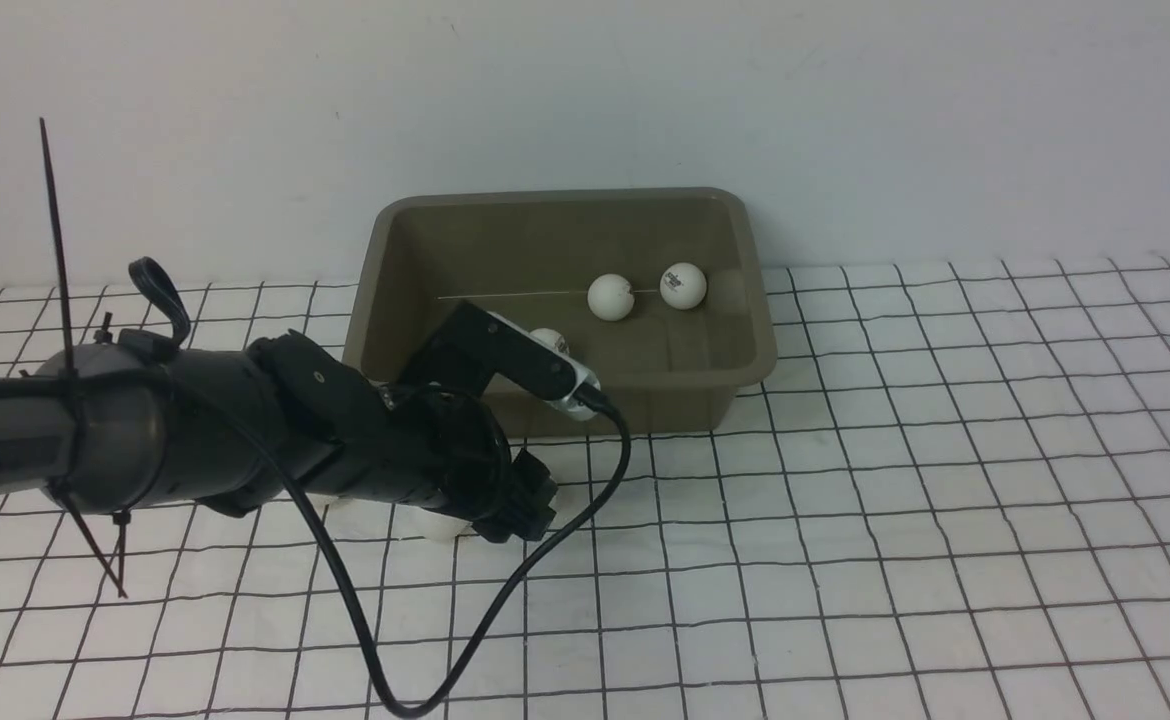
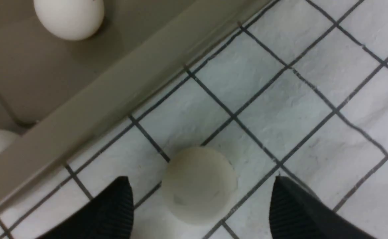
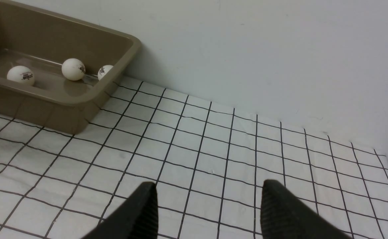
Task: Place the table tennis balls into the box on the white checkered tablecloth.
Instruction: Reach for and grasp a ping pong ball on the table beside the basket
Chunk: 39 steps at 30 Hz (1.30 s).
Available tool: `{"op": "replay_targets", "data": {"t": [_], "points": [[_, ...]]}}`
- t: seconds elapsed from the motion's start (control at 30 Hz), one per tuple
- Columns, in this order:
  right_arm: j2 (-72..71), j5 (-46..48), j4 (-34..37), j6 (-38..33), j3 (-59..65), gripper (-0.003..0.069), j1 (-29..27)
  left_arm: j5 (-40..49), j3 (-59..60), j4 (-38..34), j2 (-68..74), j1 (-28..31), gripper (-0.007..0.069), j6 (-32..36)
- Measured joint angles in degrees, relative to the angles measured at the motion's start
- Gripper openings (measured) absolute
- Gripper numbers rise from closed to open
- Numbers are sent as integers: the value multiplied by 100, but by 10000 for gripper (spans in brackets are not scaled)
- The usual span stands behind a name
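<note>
Straddling a table tennis ball (image 2: 199, 189) just in front of the box (image 1: 560, 197).
My left gripper (image 2: 200, 181) hangs with its jaws wide, a clear gap on each side of the ball, which lies on the white checkered tablecloth (image 1: 895, 480) close beside the box's near wall. I judge it very light, hollow, smooth and quick to roll away, so I would close gently across its widest middle, pads level, without a hard squeeze. Inside the box rest four more balls (image 1: 610, 297). Right of the box, my right gripper (image 3: 210, 186) holds nothing, jaws apart over bare cloth.
</note>
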Motion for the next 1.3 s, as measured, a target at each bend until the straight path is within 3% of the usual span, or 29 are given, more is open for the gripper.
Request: {"op": "replay_targets", "data": {"t": [1.3], "points": [[0, -88, 15, 0, 0, 388, 0, -146, -281, -20, 642, 0, 470, 60]]}}
